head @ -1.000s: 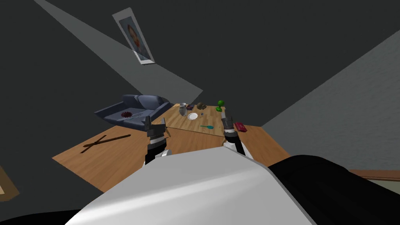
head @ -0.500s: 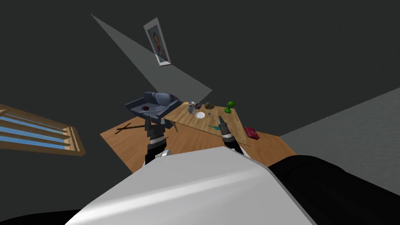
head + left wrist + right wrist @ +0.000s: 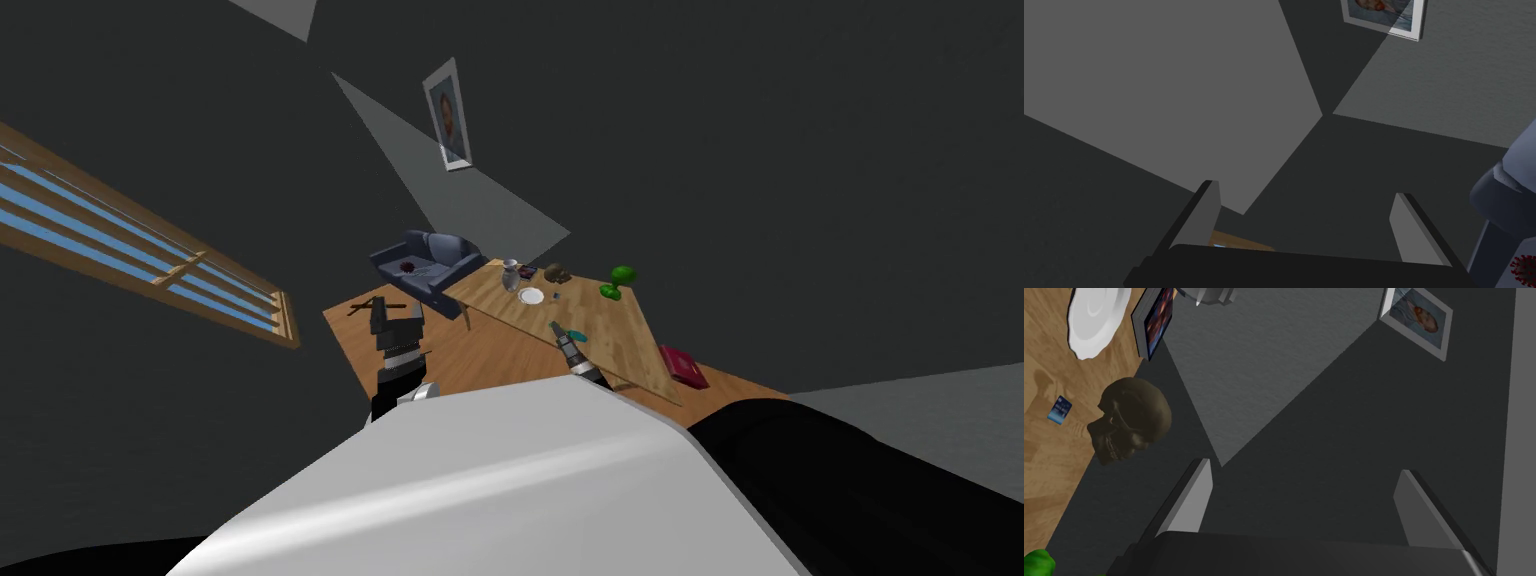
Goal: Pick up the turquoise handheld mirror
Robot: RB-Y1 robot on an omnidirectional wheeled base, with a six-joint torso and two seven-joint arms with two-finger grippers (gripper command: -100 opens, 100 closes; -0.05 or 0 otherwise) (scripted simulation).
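The turquoise handheld mirror [image 3: 577, 335] lies on the wooden table [image 3: 620, 340], close to its near edge. My right gripper [image 3: 557, 329] reaches over that edge and its tip is just beside the mirror, on its left. In the right wrist view the right gripper [image 3: 1301, 465] is open with nothing between its fingers [image 3: 1191, 498], and it points past the table's far end at the wall. My left gripper [image 3: 395, 316] hangs left of the table over the floor. The left gripper [image 3: 1306, 187] is open and empty.
Further back on the table stand a white plate [image 3: 532, 296], a vase [image 3: 511, 275], a dark skull [image 3: 1131, 420] and a green object [image 3: 620, 278]. A blue sofa [image 3: 430, 262] sits beyond the table's left corner. A red book [image 3: 685, 365] lies on the floor at right.
My whole view has swung, so the table and sofa shifted right and a slatted window came in at left. My right gripper now reaches over the table edge beside the mirror.
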